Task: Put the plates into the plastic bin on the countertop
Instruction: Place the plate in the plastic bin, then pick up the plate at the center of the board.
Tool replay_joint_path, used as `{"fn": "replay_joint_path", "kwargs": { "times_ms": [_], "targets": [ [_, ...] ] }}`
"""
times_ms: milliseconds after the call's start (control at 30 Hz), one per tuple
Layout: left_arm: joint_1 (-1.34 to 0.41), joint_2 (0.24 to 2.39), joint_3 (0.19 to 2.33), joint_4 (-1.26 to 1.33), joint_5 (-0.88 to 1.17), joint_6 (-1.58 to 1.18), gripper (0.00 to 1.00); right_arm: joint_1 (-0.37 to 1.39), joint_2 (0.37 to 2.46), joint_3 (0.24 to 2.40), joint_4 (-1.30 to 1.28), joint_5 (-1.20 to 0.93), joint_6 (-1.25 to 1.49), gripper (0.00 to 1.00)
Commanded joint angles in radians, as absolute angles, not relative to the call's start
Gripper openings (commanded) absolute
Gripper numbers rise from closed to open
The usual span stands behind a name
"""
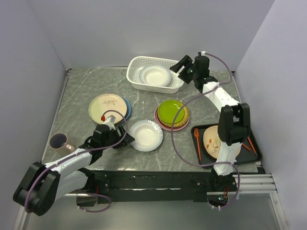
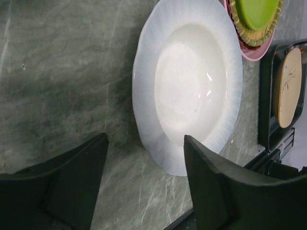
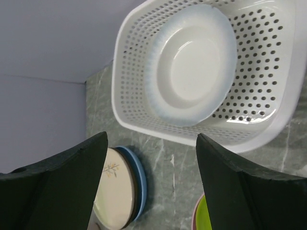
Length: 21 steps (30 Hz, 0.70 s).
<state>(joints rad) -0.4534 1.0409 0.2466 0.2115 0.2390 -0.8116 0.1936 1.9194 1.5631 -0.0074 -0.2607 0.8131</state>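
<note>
One round white ribbed plate (image 1: 145, 135) lies flat on the dark grey marble table (image 1: 81, 91), its rim at the left gripper (image 1: 123, 138), jaws apart; a second white plate (image 1: 154, 75) rests inside the white perforated plastic bin (image 1: 144, 84), beside the right gripper (image 1: 177, 67), jaws wide apart.

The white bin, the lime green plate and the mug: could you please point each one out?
white bin (image 1: 133, 74), top view, its left wall.
lime green plate (image 1: 171, 111), top view, its centre.
mug (image 1: 59, 141), top view, its dark inside.
</note>
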Motion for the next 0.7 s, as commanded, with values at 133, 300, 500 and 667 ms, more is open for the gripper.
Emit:
{"fn": "replay_joint_path", "kwargs": {
  "times_ms": [133, 300, 500, 667],
  "targets": [
    [-0.457, 1.137, 0.252, 0.400, 0.252, -0.828, 0.59, 0.195, 1.737, 1.444, 0.135, -0.308, 0.808, 0.82],
    [-0.457, 1.184, 0.256, 0.425, 0.238, -0.839, 0.53, 0.195, 1.683, 1.352, 0.190, -0.353, 0.828, 0.82],
    [-0.459, 1.256, 0.268, 0.483, 0.262, -0.851, 0.46, 0.187, 1.565, 1.220, 0.227, -0.367, 0.839, 0.82],
    [-0.459, 1.334, 0.278, 0.531, 0.282, -0.850, 0.38, 0.186, 1.459, 1.129, 0.229, -0.374, 0.833, 0.82]
  ]
}}
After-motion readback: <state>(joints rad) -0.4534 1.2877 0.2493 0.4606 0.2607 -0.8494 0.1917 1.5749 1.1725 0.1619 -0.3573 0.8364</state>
